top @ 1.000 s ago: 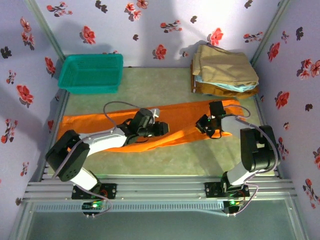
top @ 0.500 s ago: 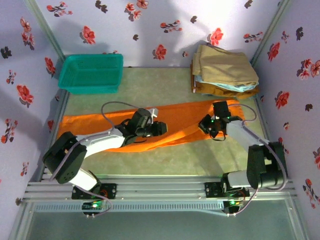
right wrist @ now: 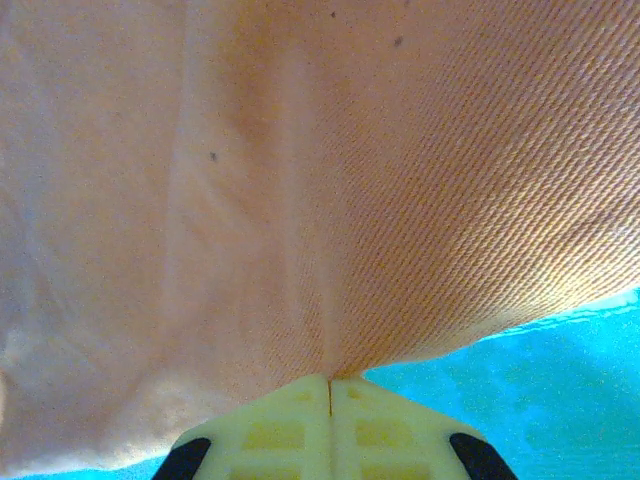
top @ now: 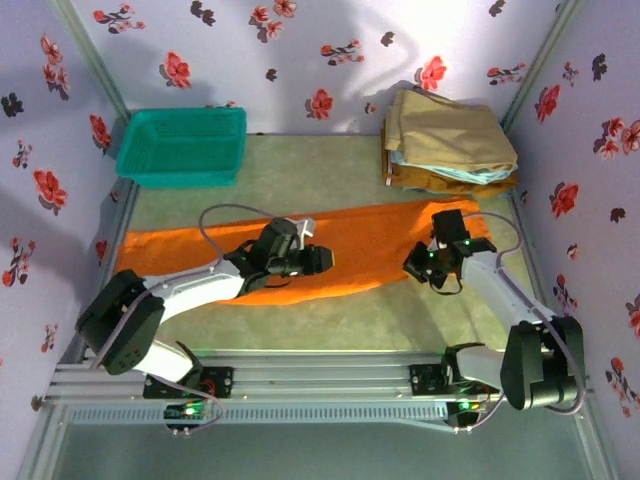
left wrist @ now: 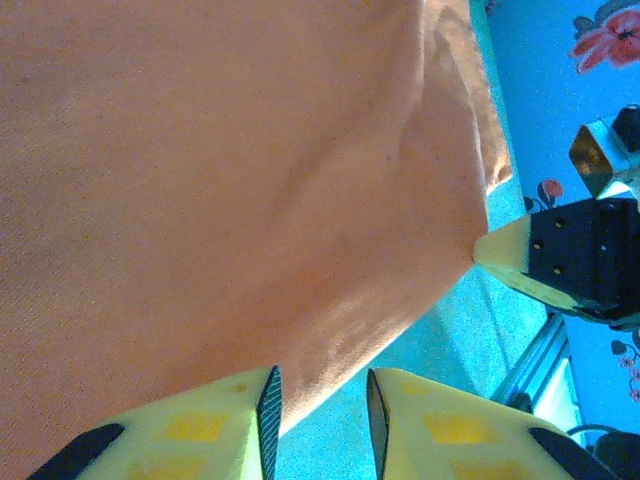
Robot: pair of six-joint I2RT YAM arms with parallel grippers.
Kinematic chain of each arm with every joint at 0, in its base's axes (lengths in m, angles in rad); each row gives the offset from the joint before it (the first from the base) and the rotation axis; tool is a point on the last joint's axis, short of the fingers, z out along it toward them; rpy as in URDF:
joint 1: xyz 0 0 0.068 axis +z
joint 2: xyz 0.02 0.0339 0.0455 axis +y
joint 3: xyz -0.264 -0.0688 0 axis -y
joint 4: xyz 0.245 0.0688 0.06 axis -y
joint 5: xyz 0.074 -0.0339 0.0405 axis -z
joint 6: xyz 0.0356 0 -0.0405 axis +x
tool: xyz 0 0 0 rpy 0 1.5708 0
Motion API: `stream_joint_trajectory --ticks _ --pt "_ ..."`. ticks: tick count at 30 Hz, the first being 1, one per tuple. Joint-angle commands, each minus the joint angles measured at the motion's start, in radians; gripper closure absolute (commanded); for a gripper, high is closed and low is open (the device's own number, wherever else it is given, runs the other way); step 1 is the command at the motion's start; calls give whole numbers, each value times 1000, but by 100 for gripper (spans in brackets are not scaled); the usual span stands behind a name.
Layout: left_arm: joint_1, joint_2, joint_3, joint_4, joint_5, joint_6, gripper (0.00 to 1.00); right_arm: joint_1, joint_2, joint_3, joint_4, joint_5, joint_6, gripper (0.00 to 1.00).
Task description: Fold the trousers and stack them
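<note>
**Fingers, left arm.** In the left wrist view the two yellow fingers (left wrist: 225,425) stand apart with a plain gap between them. The near edge of the orange cloth runs down into that gap, with bare table beside it. The cloth is not pinched, and the jaws are parted. In the top view the left gripper (top: 318,260) sits over the middle of the garment.

**Fingers, right arm.** In the right wrist view the two fingers (right wrist: 290,420) are pressed together, with only a thin seam between them. The cloth draws to a point exactly at that seam, so the right gripper (right wrist: 328,388) is clamped on the fabric edge. The left wrist view agrees: the cloth pulls to a peak at the right gripper's yellow tip. In the top view this gripper sits at the near edge, towards the right end.

**Scene, left to right.**
- A teal basket (top: 180,147) stands at the far left of the table (top: 330,170), apart from the garment.
- The trousers (top: 365,240) lie in one long orange band across the middle of the table. The band runs from near the left wall to just below the folded stack.
- A stack of folded garments (top: 445,140), tan on top, sits at the far right corner.
</note>
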Motion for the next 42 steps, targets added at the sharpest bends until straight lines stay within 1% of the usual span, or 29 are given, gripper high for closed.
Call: stream_joint_trajectory --ticks 1,2,4,6,7,10,13,15,17,21,24,27,30,32,35,36,39,40,41,42 --pt "7 -27 -1 -25 59 41 62 -8 29 -14 -85 -30 -60 64" --pt "6 -34 1 -40 64 46 60 -9 22 -20 -85 -35 -61 56" --pt "4 -46 0 -56 60 43 56 -16 -8 -1 -116 -15 -67 49" --pt "1 -45 7 -94 21 29 49 -42 -51 45 -162 39 -76 46" --pt "0 -38 12 -106 -5 19 48 -57 -64 65 -173 64 -76 45" --pt "18 13 3 -99 -118 -42 48 -111 -57 114 -141 102 -72 43" --pt "112 58 -89 29 -151 -137 49 -179 36 172 -94 104 -65 44" --pt "201 89 -177 144 -130 -205 52 -200 119 214 -57 106 -65 45" --pt "278 116 -240 194 -113 -238 54 -202 203 266 -33 96 -73 47" --pt "428 165 -363 324 -57 -265 56 -190 389 343 12 82 -79 51" --pt "528 211 -405 376 -18 -253 60 -183 487 339 44 131 -66 53" --pt "587 252 -436 452 29 -267 61 -260 533 264 95 138 5 55" --pt "605 269 -446 491 82 -270 62 -333 544 191 104 151 30 56" --pt "613 254 -455 492 99 -267 62 -370 542 143 100 128 19 58" --pt "632 182 -464 460 103 -266 62 -415 502 56 82 94 -15 60" --pt "641 145 -494 438 103 -262 62 -430 478 31 78 87 -24 60" --pt "652 35 -476 314 103 -229 59 -456 386 3 74 36 -48 56" --pt "653 -7 -476 260 100 -217 57 -454 359 21 67 21 -52 55" --pt "654 -42 -441 220 100 -207 54 -455 338 39 65 3 -55 53" --pt "654 -89 -424 172 100 -195 48 -454 317 68 55 0 -64 50"
